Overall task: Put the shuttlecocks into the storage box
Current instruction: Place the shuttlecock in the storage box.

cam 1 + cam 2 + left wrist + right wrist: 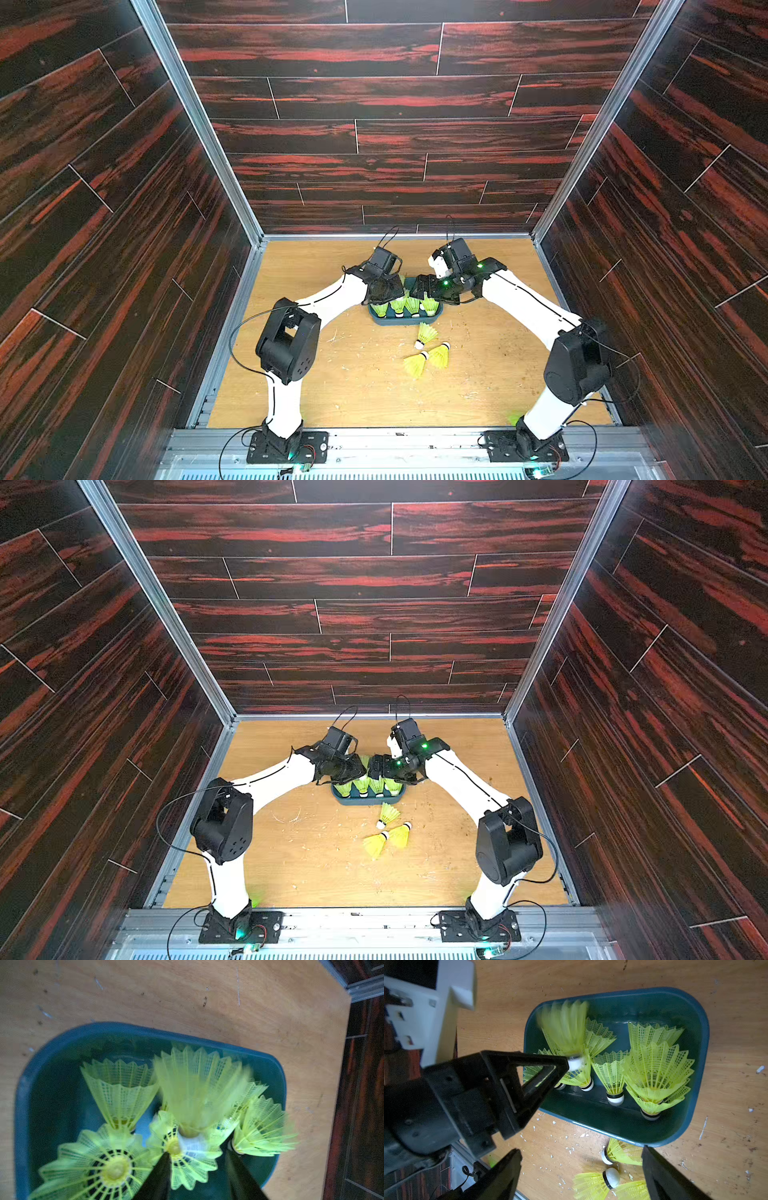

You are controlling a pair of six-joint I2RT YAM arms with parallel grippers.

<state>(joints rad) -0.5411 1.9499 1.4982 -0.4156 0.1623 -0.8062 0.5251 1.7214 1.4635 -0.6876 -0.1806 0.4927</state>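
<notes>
Hovering over storage box [695, 1012], left gripper [197, 1149] part-open, shuttlecock [566, 1026] cork loose between tips; right gripper [581, 1149] wide, empty. Light, crushable skirt: pinch cork.

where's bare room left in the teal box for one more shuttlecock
Inside the teal plastic storage box, bare floor shows along the wall away from the three loose neon yellow shuttlecocks. The wall nearest them is crowded with standing shuttlecocks.

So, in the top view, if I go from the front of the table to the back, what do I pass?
First a pair of shuttlecocks → single shuttlecock → box with standing shuttlecocks inside → back wall.
</notes>
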